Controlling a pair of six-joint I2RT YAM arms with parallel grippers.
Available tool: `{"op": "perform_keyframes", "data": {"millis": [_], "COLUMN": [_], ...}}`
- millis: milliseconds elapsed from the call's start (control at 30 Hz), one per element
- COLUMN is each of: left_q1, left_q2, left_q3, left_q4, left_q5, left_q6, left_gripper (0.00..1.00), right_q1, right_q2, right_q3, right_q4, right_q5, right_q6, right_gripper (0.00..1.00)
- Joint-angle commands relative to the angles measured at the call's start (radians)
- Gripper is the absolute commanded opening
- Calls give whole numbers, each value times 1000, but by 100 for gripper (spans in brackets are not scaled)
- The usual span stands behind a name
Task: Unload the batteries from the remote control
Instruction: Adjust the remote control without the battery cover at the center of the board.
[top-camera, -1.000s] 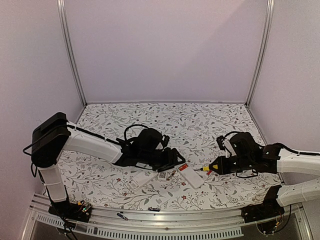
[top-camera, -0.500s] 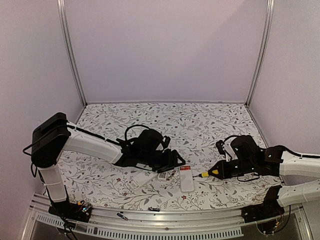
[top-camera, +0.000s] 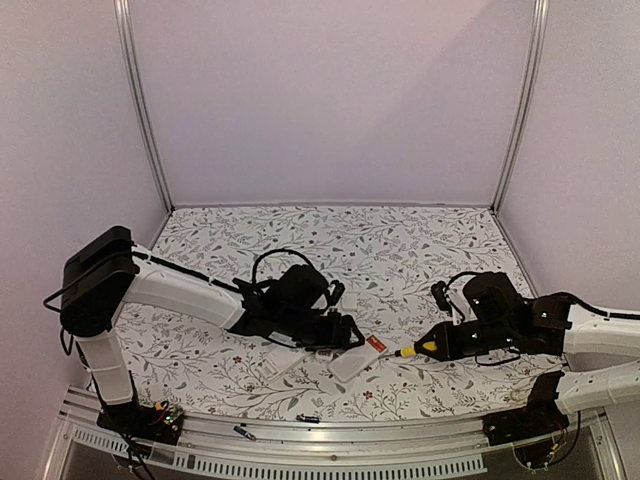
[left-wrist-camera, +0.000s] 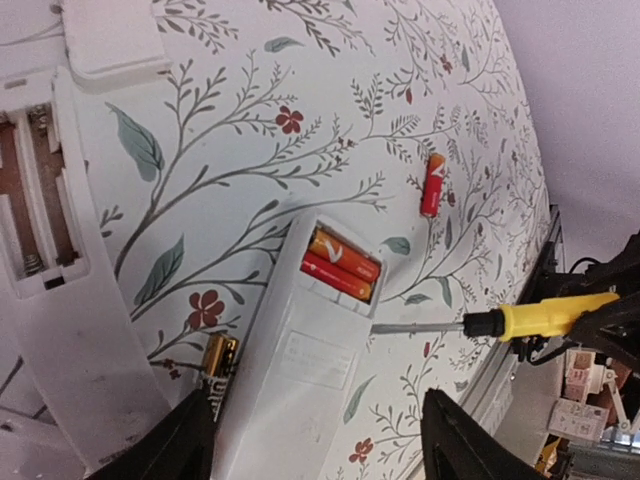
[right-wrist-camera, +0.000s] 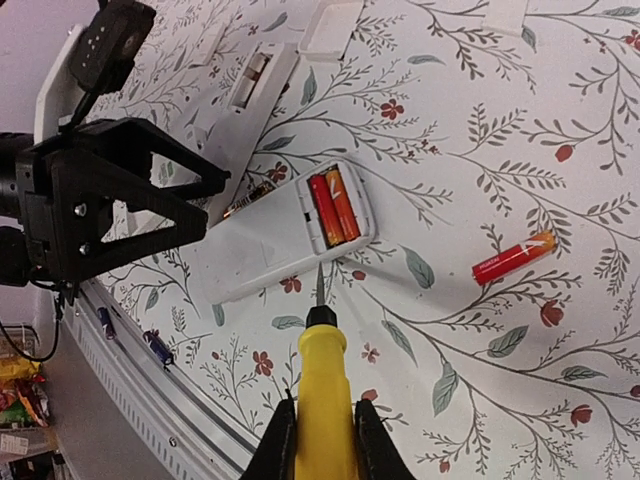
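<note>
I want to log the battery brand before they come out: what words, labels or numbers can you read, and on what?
No text is readable in any view.
Batteries in the white remote: pale marks, too blurred to read.
Loose red battery: white print, too small to read.
Raised panel on the remote's back: no legible text.

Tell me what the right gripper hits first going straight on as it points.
The screwdriver in the right gripper leads; its tip would probably meet the white remote first, at the edge of its open battery bay, short of the two batteries. Depth is unclear.
</note>
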Motion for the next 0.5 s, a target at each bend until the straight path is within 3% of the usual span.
{"op": "perform_keyframes", "data": {"millis": [0, 200, 467], "left_q1": [-36, -66, -121], "left_q2": [-46, -55, 2], "left_q3": [18, 39, 116], "left_q4": [-121, -205, -312], "left_q5": [-47, -100, -189], "left_q6": [174, 321, 353], "left_gripper": [70, 70, 64], "right_q1": [5, 2, 0], "right_q2": [-55, -47, 4], "right_q3": [67, 112, 142], "right_q4": [-100, -114, -115], "right_q5": [186, 240, 255], "right_q6": [22, -17, -45], "right_gripper": [0, 0, 0]}}
